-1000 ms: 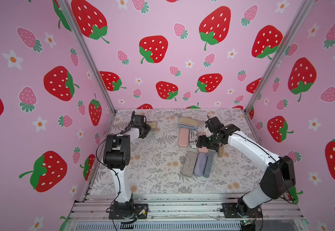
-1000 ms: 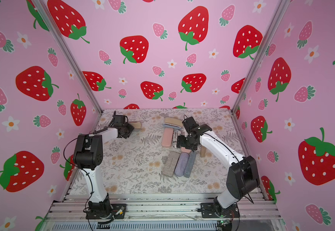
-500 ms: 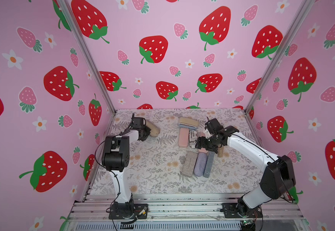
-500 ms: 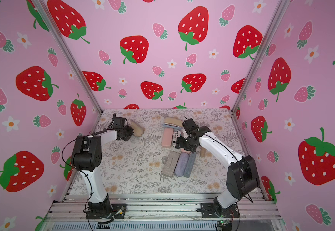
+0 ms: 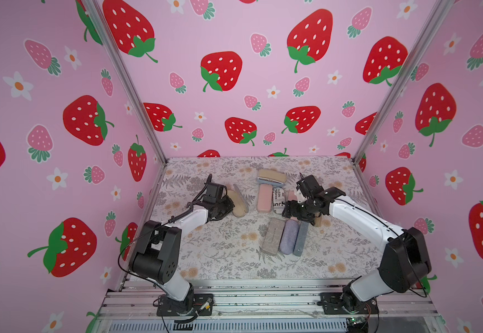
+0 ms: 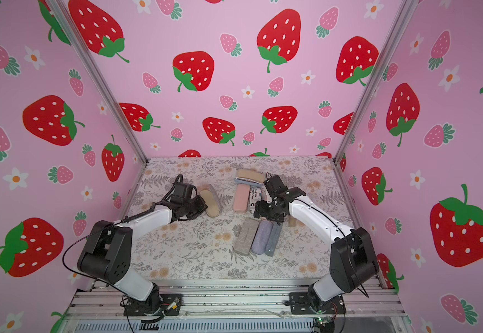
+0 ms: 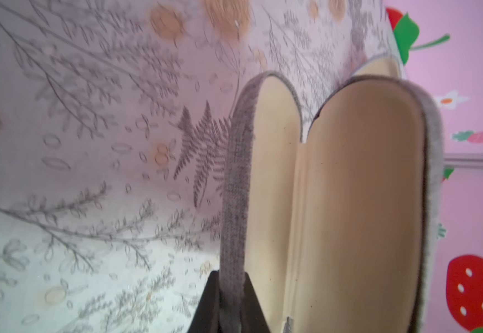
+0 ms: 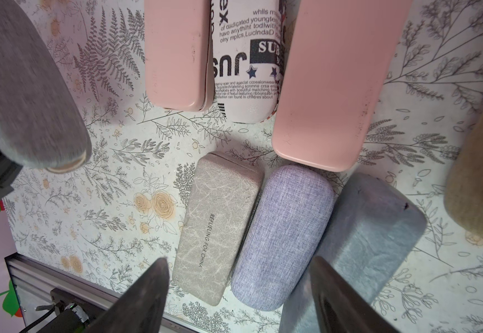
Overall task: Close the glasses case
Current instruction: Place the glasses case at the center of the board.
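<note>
Left hand [image 7: 231, 291] pinched tight on grey fabric rim of glasses case [image 7: 358, 187]. Case gapes open, tan lining showing. It is held above bench [image 5: 220, 250], left of middle, at 10 o'clock from row of three shut cases [image 5: 283, 239]. Right hand [image 8: 239, 261] spread wide, holding nothing, hovering over far end of that row.
</note>
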### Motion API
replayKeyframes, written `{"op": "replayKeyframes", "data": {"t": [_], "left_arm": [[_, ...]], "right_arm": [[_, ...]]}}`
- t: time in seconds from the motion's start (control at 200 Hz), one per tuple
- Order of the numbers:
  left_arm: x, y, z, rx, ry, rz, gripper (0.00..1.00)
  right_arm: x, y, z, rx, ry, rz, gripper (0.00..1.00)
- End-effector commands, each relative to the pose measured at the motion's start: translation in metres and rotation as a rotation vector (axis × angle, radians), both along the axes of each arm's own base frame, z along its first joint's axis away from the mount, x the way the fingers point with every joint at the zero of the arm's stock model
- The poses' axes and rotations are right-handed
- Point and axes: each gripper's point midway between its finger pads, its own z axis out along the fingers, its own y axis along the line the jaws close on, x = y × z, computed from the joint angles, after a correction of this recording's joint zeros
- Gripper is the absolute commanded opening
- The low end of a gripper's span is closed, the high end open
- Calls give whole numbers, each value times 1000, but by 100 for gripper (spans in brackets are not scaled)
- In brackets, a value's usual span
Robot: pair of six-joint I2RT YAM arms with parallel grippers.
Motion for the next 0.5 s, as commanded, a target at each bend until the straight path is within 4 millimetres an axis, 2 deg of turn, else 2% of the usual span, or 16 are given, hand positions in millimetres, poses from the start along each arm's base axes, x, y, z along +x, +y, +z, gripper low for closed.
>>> {"op": "replayKeyframes", "data": {"t": [0.0,0.19,0.375,0.495], "left_arm": [[-29,-5,-5,53,15,-55,12],[-72,-27,-25,77,51,-151,12],[-91,-33,-47,105,80,-166,12],[-96,-39,-49,105,77,-178,11]], "right_arm": [[-5,0,7,15,-26,4,78],[-11,0,6,14,-36,10,78],[-16,3,3,7,-33,17,79],[-19,6,2,2,-33,24,79]]}}
